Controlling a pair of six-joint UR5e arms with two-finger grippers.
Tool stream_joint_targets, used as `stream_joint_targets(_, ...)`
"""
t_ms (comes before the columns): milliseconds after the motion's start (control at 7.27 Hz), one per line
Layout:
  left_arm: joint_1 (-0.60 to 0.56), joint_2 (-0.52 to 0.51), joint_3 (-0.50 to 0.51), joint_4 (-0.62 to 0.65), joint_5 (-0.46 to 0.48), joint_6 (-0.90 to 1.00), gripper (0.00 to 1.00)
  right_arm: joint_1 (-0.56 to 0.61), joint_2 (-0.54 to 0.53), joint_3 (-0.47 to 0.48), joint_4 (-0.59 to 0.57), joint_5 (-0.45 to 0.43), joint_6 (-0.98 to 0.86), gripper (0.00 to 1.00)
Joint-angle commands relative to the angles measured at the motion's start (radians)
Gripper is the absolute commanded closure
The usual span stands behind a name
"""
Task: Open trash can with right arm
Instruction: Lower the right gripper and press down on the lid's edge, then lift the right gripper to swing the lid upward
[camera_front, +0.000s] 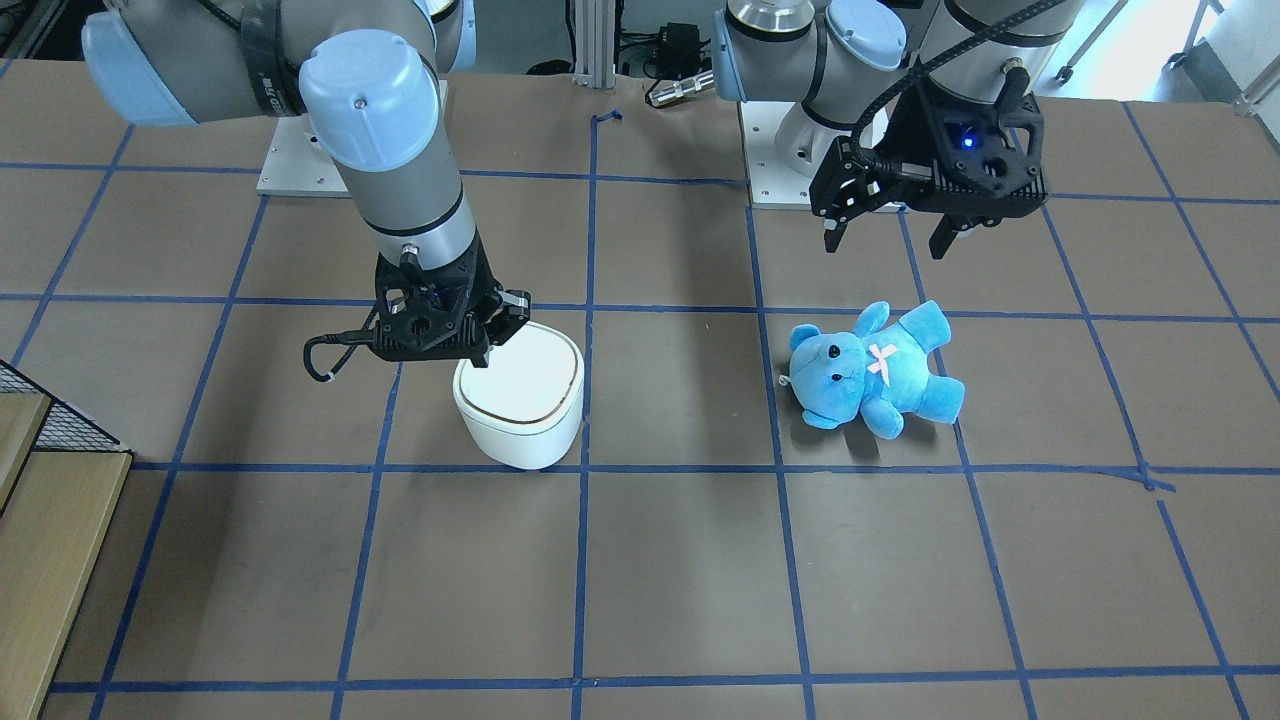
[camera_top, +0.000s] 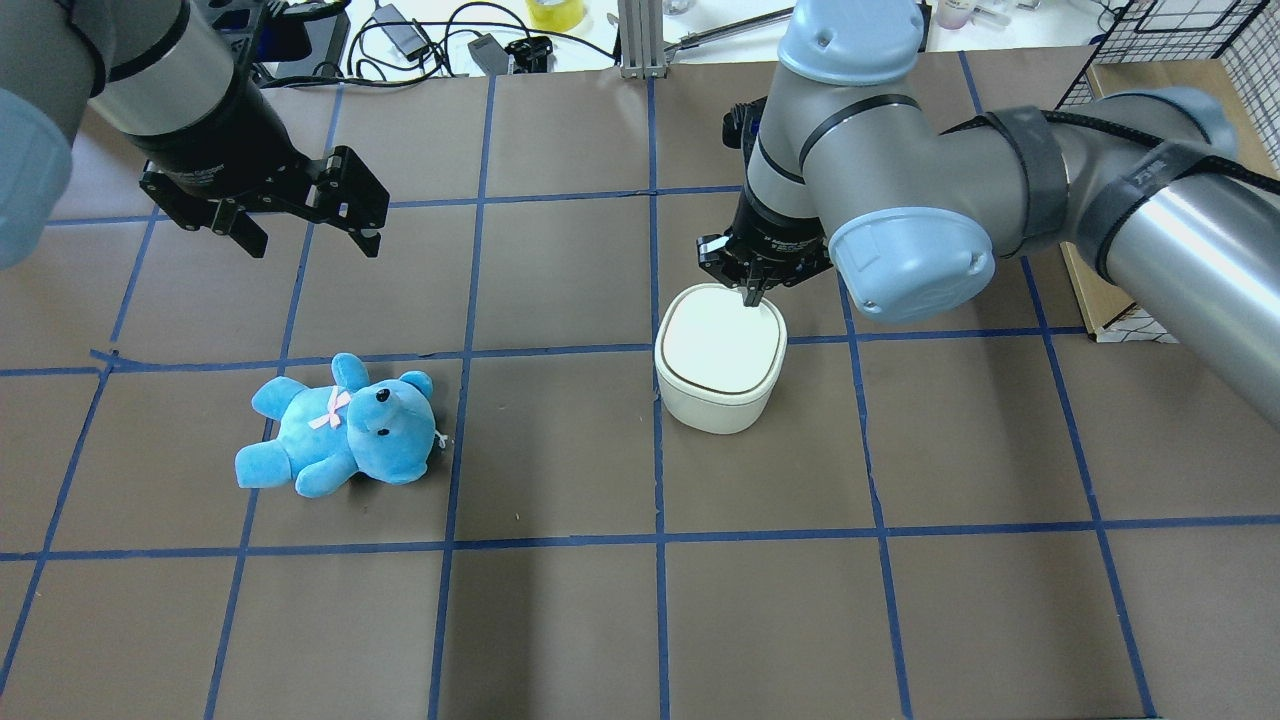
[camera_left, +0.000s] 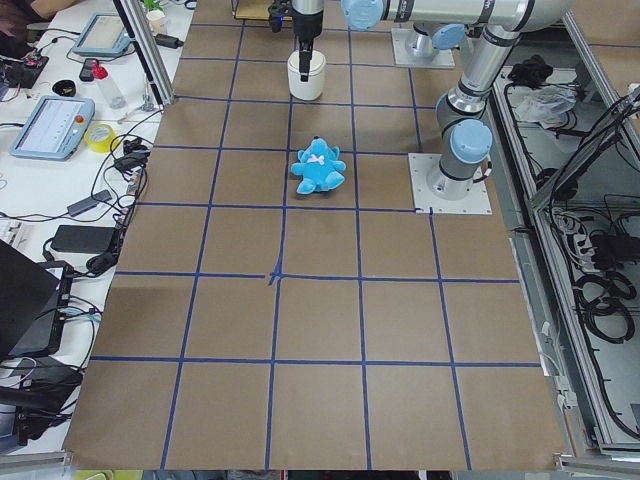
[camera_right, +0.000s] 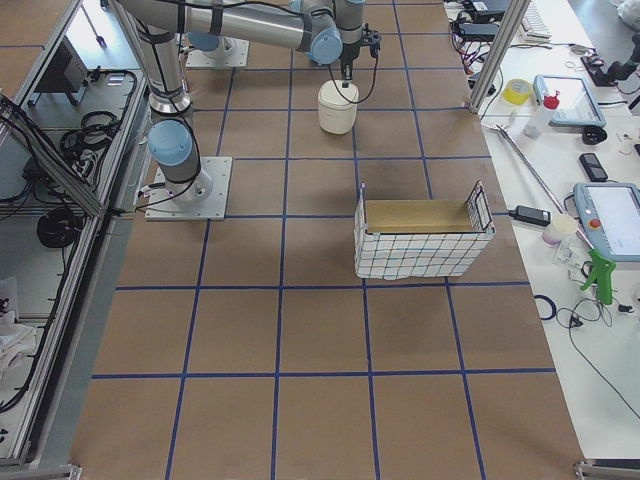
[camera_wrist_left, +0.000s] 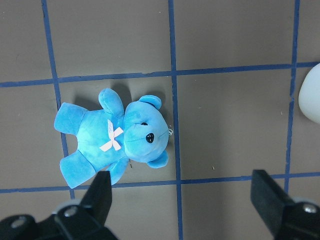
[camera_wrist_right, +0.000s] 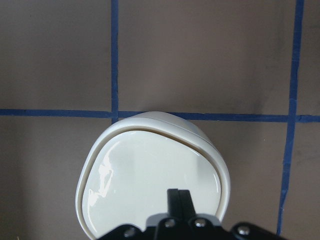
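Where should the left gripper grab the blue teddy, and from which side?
Likely the torso, from straight above. The blue teddy lies flat on its back, limbs splayed; the waist between arms and legs is its narrowest part, the head wider. The left gripper hangs open with fingers lined head-to-feet, so turn the wrist to close across the body.

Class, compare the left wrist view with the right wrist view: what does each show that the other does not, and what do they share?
Only the left wrist view: the blue teddy lying on the table, and the left tool, open. Only the right wrist view: the lid seen whole, and the right tool, shut, over the lid's near edge. Both: the white bin, though only a sliver of it at the left wrist view's right edge, the brown table and the blue tape lines.
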Motion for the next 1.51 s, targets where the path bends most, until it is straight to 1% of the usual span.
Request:
stream_joint_targets(0,0.0,0.0,0.0,0.0,0.0,0.0,0.0,0.0,0.019,0.015,-0.005,0.023,-0.003,1.0)
stream_joint_targets(275,0.0,0.0,0.0,0.0,0.001,0.0,0.0,-0.001,0.017,0.085,-0.007,0.02,-0.005,1.0)
stream_joint_targets(550,0.0,0.0,0.0,0.0,0.001,0.0,0.0,-0.002,0.014,0.084,-0.01,0.017,-0.006,1.0)
stream_joint_targets(688,0.0,0.0,0.0,0.0,0.0,0.0,0.0,-0.002,0.01,0.061,-0.002,0.003,-0.008,1.0)
stream_joint_targets(825,0.0,0.0,0.0,0.0,0.001,0.0,0.0,-0.003,0.008,0.02,0.036,-0.023,-0.002,1.0)
stream_joint_targets(1375,0.0,0.0,0.0,0.0,0.001,0.0,0.0,-0.011,0.003,-0.219,0.362,-0.034,-0.003,1.0)
